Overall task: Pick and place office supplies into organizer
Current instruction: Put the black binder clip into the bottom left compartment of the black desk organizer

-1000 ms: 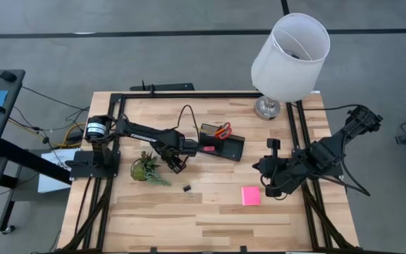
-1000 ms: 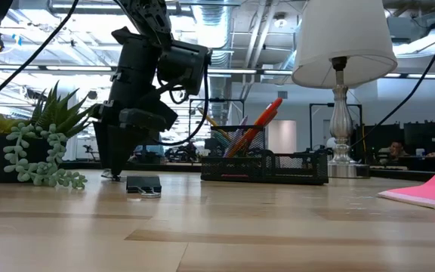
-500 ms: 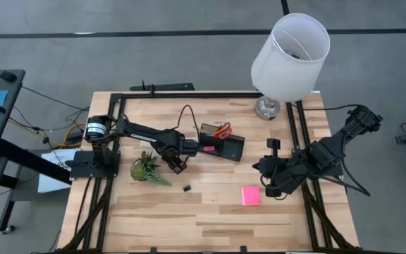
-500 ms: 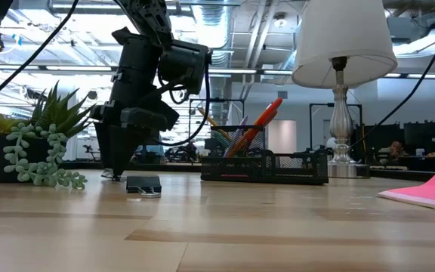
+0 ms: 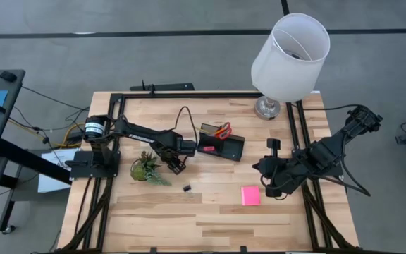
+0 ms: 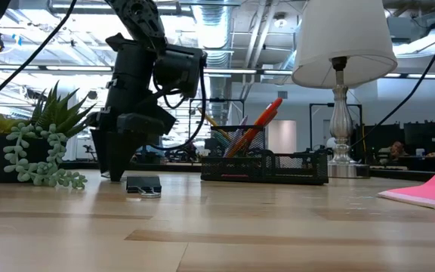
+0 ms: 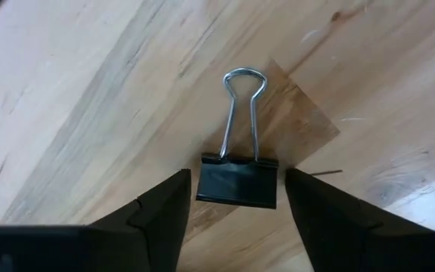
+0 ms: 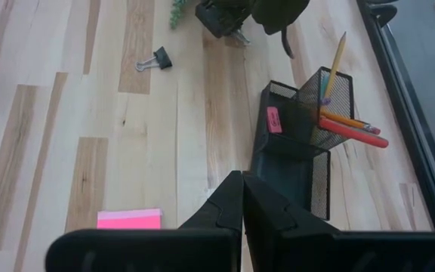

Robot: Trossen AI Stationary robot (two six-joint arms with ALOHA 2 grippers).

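A black binder clip (image 7: pixel 236 181) lies flat on the wooden table, its wire handle (image 7: pixel 242 106) stretched out. My left gripper (image 7: pixel 237 174) points down over it, open, one finger on each side of the clip's body with a thin gap. A second clip (image 5: pixel 187 188) lies nearer the front. The black organizer (image 5: pixel 220 143) holds pens, red scissors and a pink eraser (image 8: pixel 273 119). The pink sticky pad (image 5: pixel 251 195) lies flat at the front right. My right gripper (image 8: pixel 242 185) hangs shut above the table's right side.
A small green plant (image 5: pixel 146 169) stands just left of my left gripper (image 5: pixel 177 166). A white-shaded lamp (image 5: pixel 287 56) stands at the far right corner. Black frame rails (image 5: pixel 298 134) run along the table's edges. Bare wood lies across the near half of the table.
My left gripper has sunk a little toward the table, still pointing down over the clip.
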